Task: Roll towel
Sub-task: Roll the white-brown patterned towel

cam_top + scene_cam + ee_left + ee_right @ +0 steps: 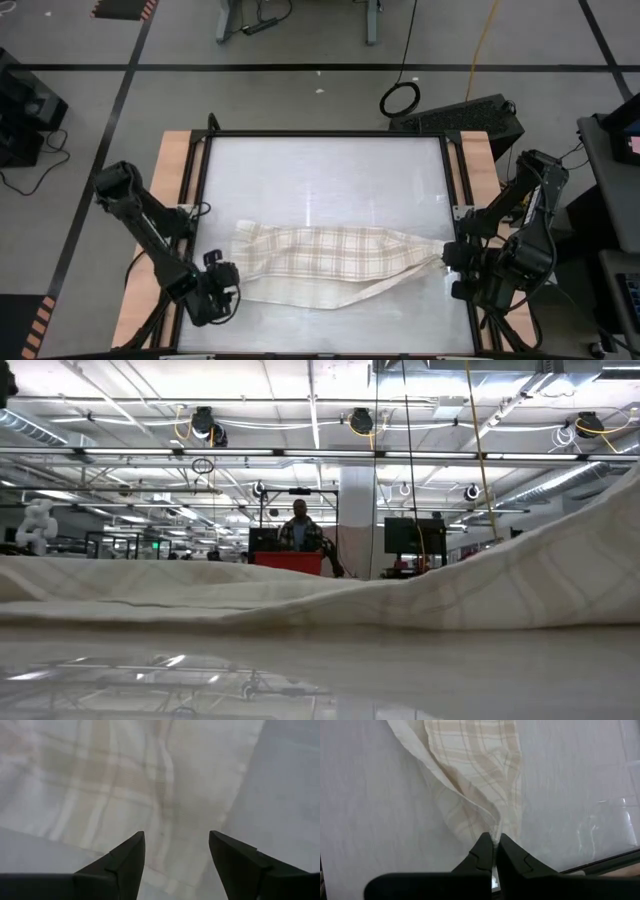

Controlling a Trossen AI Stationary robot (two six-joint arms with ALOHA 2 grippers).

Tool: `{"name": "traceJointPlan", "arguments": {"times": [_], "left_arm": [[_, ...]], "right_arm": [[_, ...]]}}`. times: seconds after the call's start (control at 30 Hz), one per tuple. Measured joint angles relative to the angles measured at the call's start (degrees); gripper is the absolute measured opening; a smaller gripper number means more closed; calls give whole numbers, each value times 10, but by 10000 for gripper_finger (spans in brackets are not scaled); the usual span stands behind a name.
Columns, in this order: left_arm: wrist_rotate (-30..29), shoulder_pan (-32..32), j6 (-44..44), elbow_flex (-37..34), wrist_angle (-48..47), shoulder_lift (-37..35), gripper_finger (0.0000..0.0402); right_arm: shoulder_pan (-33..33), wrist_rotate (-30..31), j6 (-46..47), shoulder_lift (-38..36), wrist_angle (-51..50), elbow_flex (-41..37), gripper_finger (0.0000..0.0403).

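The towel (320, 262), cream with a tan plaid grid, lies crumpled across the near half of the table. Its broad left end rests flat on the table top. Its right end narrows to a gathered tip, which my right gripper (447, 260) holds shut at the table's right edge. In the low view the towel (520, 575) rises toward that side. My left gripper (226, 286) stands open by the towel's near left corner. In the left wrist view its fingers (131, 857) point down over the towel's edge (165, 820), with nothing between them. My right gripper pinches the gathered right tip of the towel (493, 831) between its two fingers, several bunched layers together. The fingers slant down from the table's right side. The tip is lifted off the table, and the cloth (470, 765) fans out from it and slopes down to the table top.
A black frame (325, 134) and wooden side strips (172, 170) border the glossy table top. The far half of the table (320, 180) is bare. Beyond the table, in the low view, a person (300, 525) stands behind a red object (288, 561).
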Motion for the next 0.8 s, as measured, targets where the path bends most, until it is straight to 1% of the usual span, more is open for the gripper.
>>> {"name": "traceJointPlan", "arguments": {"times": [0.07, 0.23, 0.3, 0.37, 0.47, 0.53, 0.6, 0.7, 0.8], "left_arm": [[-26, -9, -4, 0, 13, 23, 226], [-32, -12, -15, 0, 23, 83, 225], [-40, -8, -20, 1, 21, 101, 214], [-52, -8, -28, 2, 23, 109, 187], [-55, -8, -30, 2, 24, 106, 130], [-46, -9, -30, 1, 23, 99, 95], [-33, -9, -30, 1, 23, 93, 72], [-19, -9, -31, 1, 23, 82, 68], [-12, -9, -33, 1, 23, 69, 96]], "right_arm": [[0, 0, 0, 0, 0, 0, 0], [0, 1, 2, 0, 0, 0, 0], [0, 1, 2, 0, 0, 0, 0], [0, 1, 2, 0, 0, 0, 0], [0, 1, 2, 0, 0, 0, 0], [0, 1, 2, 0, 0, 0, 0], [0, -1, 2, 0, 0, 0, 0], [0, -1, 1, 0, 0, 0, 0], [0, -1, 1, 0, 0, 0, 0]]}}
